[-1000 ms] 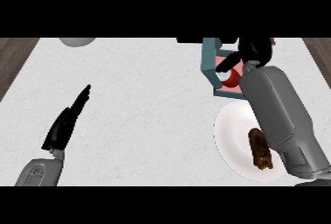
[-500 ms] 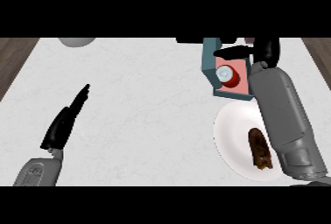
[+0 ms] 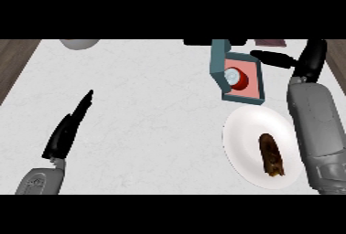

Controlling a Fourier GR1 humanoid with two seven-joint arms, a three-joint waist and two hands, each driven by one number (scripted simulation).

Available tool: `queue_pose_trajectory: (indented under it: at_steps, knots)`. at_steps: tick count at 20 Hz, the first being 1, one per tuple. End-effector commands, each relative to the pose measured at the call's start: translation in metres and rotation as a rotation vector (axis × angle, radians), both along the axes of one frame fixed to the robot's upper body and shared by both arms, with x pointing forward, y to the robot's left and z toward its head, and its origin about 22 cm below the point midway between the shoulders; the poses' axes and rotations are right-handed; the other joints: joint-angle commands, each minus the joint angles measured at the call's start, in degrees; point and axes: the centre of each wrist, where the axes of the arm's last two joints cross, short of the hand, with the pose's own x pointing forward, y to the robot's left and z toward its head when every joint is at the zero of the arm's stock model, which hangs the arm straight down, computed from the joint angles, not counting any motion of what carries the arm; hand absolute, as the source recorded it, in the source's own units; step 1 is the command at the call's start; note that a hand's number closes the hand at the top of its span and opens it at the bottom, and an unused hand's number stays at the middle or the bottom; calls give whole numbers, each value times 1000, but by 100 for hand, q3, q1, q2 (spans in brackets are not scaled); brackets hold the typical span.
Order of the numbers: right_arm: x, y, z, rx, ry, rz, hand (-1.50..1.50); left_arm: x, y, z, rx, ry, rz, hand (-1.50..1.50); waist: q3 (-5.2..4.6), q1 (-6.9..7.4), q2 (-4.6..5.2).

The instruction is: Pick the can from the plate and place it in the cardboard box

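The red can (image 3: 236, 77) with a silver top leans to the left inside the cardboard box (image 3: 251, 93), a teal-walled box with a pink floor, at the upper right. Below the box lies the white plate (image 3: 245, 137), holding only a brown piece of food (image 3: 272, 155). My right hand (image 3: 305, 62) is to the right of the box, fingers straight and apart from the can, with nothing in it. My left hand (image 3: 66, 130) rests open at the left, fingers pointing up.
A grey round object (image 3: 79, 43) sits at the top left edge. Dark objects (image 3: 269, 43) lie behind the box. Wooden floor shows at both upper corners beyond the white counter (image 3: 148, 119).
My right hand let go of the can inside the box, opened, and drew away to the right. The can now is uncovered. The left hand has not moved.
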Motion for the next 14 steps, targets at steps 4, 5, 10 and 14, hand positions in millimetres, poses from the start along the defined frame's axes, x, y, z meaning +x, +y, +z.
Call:
queue_pose_trajectory:
  at_steps: [4,5,10,14]
  knots:
    - [-29,-74,-22,13,-143,-81,-150,-4,-7,1,3,1,18,0,-1,-45,-21]
    - [-37,-62,-42,29,-135,-100,-150,3,-6,-7,-6,4,13,0,-4,-77,-21]
    - [-58,-120,-49,36,-150,-103,-150,10,-3,-1,-18,14,5,0,-4,-58,-16]
    - [-71,-148,-59,15,-138,-106,-150,3,15,-1,-19,15,10,0,-3,-25,-11]
